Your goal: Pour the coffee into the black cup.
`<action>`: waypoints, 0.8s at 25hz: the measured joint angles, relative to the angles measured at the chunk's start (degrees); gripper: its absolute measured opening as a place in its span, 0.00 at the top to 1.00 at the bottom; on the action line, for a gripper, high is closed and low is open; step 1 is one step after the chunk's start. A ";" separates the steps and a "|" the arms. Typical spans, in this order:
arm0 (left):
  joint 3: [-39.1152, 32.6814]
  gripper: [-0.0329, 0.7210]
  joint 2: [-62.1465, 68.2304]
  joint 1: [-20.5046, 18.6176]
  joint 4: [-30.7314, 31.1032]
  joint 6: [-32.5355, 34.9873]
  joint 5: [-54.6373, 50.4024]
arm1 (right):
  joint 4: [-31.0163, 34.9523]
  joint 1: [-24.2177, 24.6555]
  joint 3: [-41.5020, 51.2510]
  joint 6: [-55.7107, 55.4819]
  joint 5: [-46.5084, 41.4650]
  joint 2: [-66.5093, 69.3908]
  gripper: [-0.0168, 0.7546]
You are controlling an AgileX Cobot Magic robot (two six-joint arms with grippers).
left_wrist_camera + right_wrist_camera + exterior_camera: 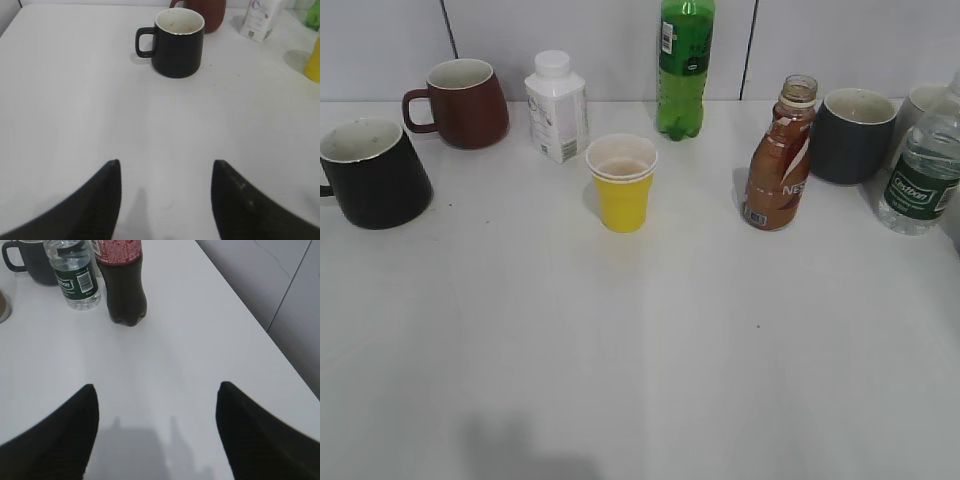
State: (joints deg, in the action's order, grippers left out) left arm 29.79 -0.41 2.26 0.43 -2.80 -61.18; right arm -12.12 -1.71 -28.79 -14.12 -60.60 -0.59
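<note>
Fingers [97, 200] of the left gripper [165, 200] are standing partly apart and holding nothing, hanging over bare table [75, 100]. Ahead of them the black cup [177, 42] is sitting upright, handle pointing left, with the brown mug [205, 10] just behind it; this wrist view is showing specks inside the cup's pale interior. Fingers [55, 435] of the right gripper [155, 435] are spreading wide and likewise holding nothing. Beyond them the right wrist view is showing a cola bottle [122, 280], which the exterior view is not showing, next to the water bottle [75, 275] and grey mug [30, 260].

Neither gripper is appearing in the exterior view. There the coffee bottle [778, 160] is standing uncapped, well right of the black cup [370, 175]. Between cup and coffee bottle, the yellow cup [622, 185] is sitting, with the white bottle [556, 107] and green bottle [685, 65] farther back.
</note>
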 joint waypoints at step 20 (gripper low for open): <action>0.00 0.38 0.07 0.00 0.00 0.00 0.00 | 0.00 0.00 0.00 0.00 0.00 0.00 0.24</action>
State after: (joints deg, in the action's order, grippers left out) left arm 29.79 -0.33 2.26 0.43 -2.80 -61.18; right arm -12.12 -1.71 -28.79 -14.12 -60.60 -0.59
